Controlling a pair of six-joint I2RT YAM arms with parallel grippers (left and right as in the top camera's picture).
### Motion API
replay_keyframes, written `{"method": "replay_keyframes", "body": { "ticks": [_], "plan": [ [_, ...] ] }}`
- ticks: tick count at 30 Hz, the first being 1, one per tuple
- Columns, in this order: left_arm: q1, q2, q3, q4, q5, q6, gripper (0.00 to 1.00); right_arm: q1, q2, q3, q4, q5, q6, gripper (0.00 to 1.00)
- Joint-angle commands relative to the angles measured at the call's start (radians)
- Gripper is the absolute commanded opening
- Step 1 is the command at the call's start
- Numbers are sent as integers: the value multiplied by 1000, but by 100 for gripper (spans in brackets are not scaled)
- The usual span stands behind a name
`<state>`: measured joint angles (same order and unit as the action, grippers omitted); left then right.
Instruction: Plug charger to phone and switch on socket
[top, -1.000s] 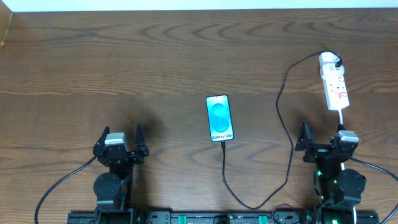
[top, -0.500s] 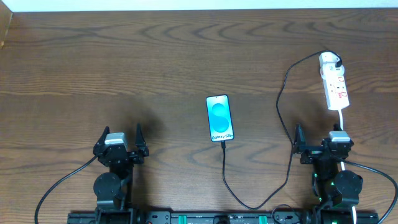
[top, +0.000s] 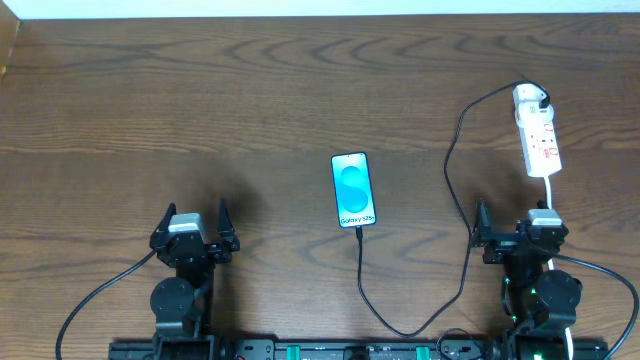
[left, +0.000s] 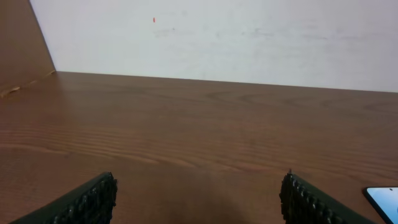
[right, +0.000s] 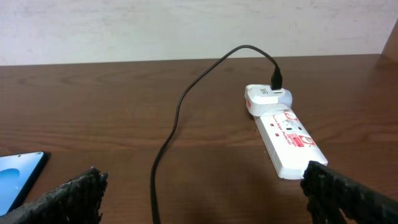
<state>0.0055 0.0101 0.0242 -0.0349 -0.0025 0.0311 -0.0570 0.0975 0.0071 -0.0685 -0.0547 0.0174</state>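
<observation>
The left tool is spread wide, holds nothing and touches nothing; in its own wrist view only bare wood lies between its two dark ribbed fingers. The right tool is spread even wider and is also empty, and its wrist view shows open wood between the pads. Both hang well above the near edge of the tabletop, well apart from each other. The phone lies flat near the middle, between the two arms and a little farther out, with its screen lit blue; a corner of it shows at the edge of each wrist view. The charger runs from the phone's near end toward the near edge, loops right, then climbs past the inner side of the right tool and arcs over to the white plug at the far end of the socket. The socket lies just ahead of the right tool and slightly to its right, apart from it in the overhead view; from the right wrist its near end sits close by the right finger, and contact cannot be told. The left half of the tabletop and its far band are open wood up to the pale wall.
</observation>
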Motion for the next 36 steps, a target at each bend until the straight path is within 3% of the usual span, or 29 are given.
{"method": "replay_keyframes", "body": {
  "ticks": [1,36],
  "plan": [
    [5,-6,-20,-38,-8,14,84,4,2,-2,-5,11,-11,99],
    [5,-6,-20,-38,-8,14,84,5,-93,-2,-4,11,-11,99]
  ]
}}
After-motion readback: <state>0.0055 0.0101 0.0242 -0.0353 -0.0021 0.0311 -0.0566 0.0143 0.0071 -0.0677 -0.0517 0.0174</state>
